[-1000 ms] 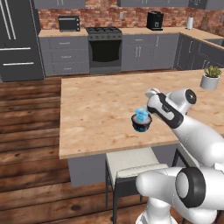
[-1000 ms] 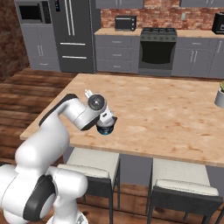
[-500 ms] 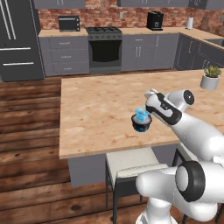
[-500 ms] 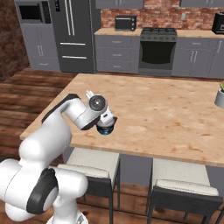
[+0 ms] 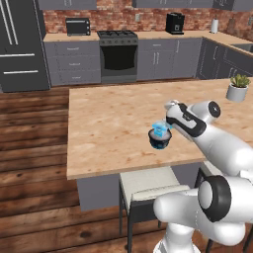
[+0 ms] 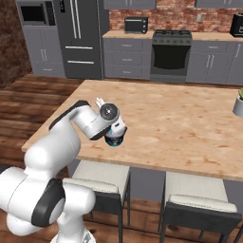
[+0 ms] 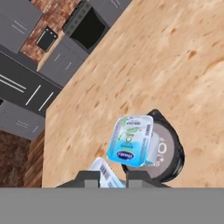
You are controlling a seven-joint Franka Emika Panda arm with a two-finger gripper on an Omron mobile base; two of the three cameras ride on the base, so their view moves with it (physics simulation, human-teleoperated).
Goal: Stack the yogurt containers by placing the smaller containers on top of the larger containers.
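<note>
Nothing on the counter (image 5: 108, 123) has shifted since the earlier frames; the arm has only eased slightly. Small cup (image 5: 160, 129) sits on top of the dark tub (image 5: 159, 141), which stands near the counter's front edge, toward the right in the left base view. In the hand view the cup (image 7: 131, 140) rests tilted across the tub's pale lid (image 7: 164, 151), overhanging one side. Hand (image 5: 169, 129) is at the cup, its fingers nearly closed; whether they grip the cup cannot be told. Potted plant (image 5: 237, 87) stands at the far right edge.
</note>
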